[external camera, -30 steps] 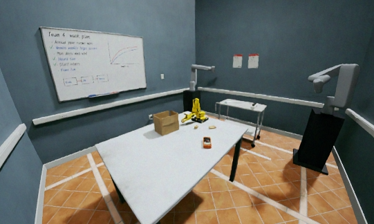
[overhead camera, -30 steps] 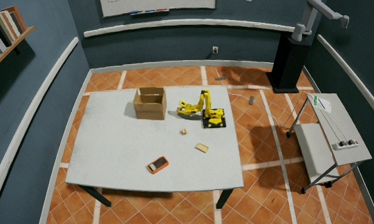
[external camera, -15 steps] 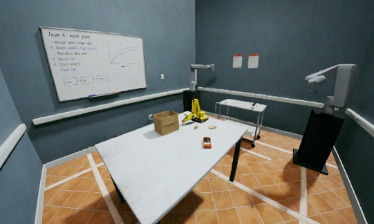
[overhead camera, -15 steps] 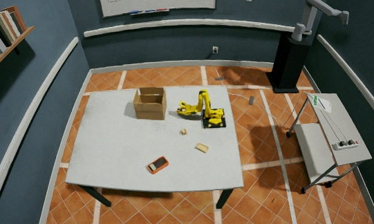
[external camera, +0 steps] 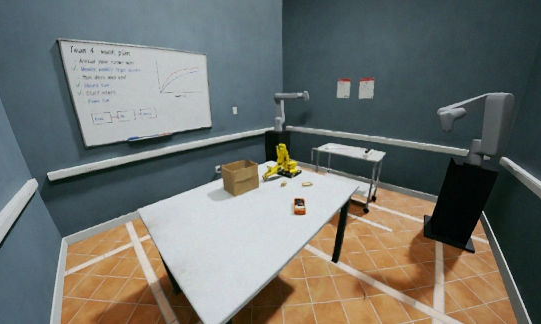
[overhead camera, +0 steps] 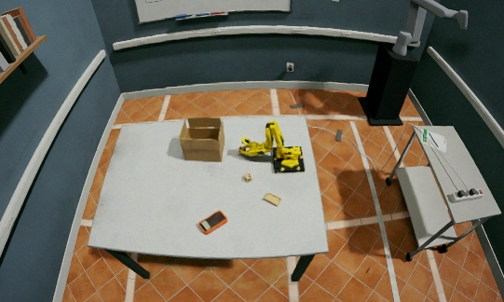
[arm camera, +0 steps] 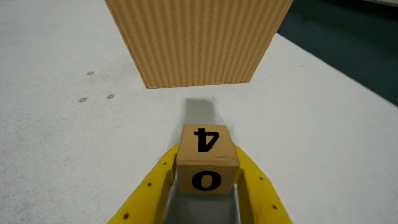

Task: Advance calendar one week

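Note:
My gripper (arm camera: 206,172) (overhead camera: 242,150) (external camera: 266,176) is shut on a wooden cube (arm camera: 206,159). In the wrist view the held cube shows a black 4, upside down, on its upper face and a 0 on the face below it. The gripper is between the cardboard box and the arm's base; its height over the table is hard to tell. The other wooden cube (overhead camera: 248,177) (external camera: 283,184) lies on the table, outside the tray; its digits are too small to read. The calendar tray (overhead camera: 272,199) (external camera: 307,184) holds no cube. Its month name cannot be read.
An open cardboard box (overhead camera: 203,148) (external camera: 240,179) (arm camera: 197,45) stands beyond the gripper. An orange and black handheld meter (overhead camera: 212,222) (external camera: 299,206) lies farther from the arm than the tray. The table (overhead camera: 146,200) (external camera: 222,235) bears them all.

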Robot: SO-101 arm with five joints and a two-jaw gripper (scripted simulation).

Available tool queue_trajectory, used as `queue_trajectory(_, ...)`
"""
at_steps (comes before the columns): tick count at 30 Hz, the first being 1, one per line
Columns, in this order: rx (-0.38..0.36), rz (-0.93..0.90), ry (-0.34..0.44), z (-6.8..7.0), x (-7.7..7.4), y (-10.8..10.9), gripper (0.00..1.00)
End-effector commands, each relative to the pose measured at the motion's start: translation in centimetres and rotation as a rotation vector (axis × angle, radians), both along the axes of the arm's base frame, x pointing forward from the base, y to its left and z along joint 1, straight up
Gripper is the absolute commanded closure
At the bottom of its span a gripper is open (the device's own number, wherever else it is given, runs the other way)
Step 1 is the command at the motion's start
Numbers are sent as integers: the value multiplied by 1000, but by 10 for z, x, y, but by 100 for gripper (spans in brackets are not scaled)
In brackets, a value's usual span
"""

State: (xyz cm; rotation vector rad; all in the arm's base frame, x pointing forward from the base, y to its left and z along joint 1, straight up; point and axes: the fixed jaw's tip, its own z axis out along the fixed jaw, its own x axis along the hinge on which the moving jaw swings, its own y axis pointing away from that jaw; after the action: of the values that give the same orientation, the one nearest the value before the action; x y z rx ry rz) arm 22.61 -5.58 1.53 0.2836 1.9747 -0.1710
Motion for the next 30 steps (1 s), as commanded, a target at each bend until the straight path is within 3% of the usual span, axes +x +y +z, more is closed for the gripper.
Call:
queue_trajectory(1, -13, -7, -19, 2, 2, -3, 100)
queue_trajectory(30, -13, -7, -19, -9, 2, -3, 100)
